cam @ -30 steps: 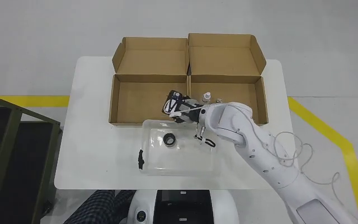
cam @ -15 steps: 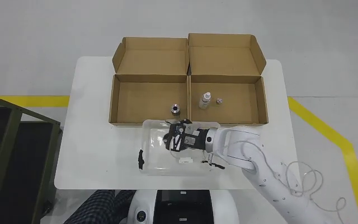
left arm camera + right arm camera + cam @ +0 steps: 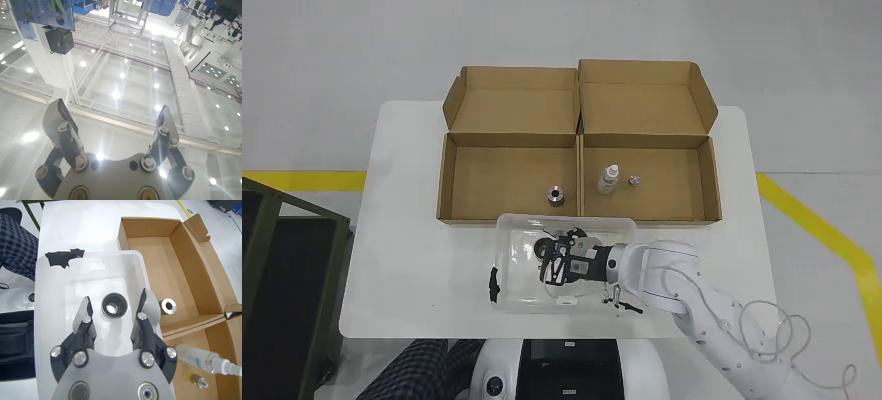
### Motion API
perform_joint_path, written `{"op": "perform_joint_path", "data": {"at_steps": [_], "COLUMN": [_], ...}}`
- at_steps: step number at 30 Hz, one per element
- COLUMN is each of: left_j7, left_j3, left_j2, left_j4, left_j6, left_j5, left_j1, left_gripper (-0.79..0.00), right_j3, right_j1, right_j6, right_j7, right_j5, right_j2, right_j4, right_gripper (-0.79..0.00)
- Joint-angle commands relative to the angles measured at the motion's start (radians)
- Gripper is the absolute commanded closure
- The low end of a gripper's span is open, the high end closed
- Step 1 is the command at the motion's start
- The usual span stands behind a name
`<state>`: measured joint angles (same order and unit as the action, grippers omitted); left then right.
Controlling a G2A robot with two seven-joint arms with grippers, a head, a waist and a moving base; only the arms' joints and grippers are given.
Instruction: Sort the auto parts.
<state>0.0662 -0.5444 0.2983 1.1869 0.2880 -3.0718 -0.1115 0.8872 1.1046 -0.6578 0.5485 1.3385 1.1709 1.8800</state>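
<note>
A black ring bearing (image 3: 114, 308) stands on the floor of the clear plastic bin (image 3: 56, 264). My right gripper (image 3: 115, 295) is open, above the bearing and not touching it. This gripper (image 3: 552, 260) is still well above the bin (image 3: 512, 222). A metal cylinder (image 3: 556, 194) lies in the left cardboard box (image 3: 482, 180). A small spray bottle (image 3: 608, 179) and a small metal part (image 3: 634, 180) lie in the right box (image 3: 672, 180). My left gripper (image 3: 112, 106) is open and empty, pointing up at the ceiling.
The two boxes stand side by side at the far side of the white table (image 3: 402, 250), their lids folded back. A piece of black tape (image 3: 494, 283) sticks to the bin's rim. There is bare table to the left and right of the bin.
My right arm has drawn back from the left box to the bin and come lower, still above the bearing. The metal cylinder now lies uncovered in the left box.
</note>
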Motion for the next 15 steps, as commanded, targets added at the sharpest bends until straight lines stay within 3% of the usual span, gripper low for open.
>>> {"op": "perform_joint_path", "data": {"at_steps": [1,8,15], "left_j7": [0.000,0.000,0.000], "left_j3": [0.000,0.000,0.000], "left_j2": [0.000,0.000,0.000], "left_j4": [0.000,0.000,0.000], "left_j6": [0.000,0.000,0.000], "left_j5": [0.000,0.000,0.000], "left_j1": [0.000,0.000,0.000], "left_gripper": [-0.785,-0.785,-0.785], "right_j3": [-0.005,-0.030,-0.061], "right_j1": [-0.005,-0.029,-0.056], "right_j6": [0.000,0.016,0.033], "right_j7": [0.001,0.008,0.012], "right_j5": [0.000,0.005,0.011], "right_j2": [0.001,0.010,0.022], "right_j4": [-0.010,-0.060,-0.116], "right_gripper": [-0.505,-0.563,-0.536]}}
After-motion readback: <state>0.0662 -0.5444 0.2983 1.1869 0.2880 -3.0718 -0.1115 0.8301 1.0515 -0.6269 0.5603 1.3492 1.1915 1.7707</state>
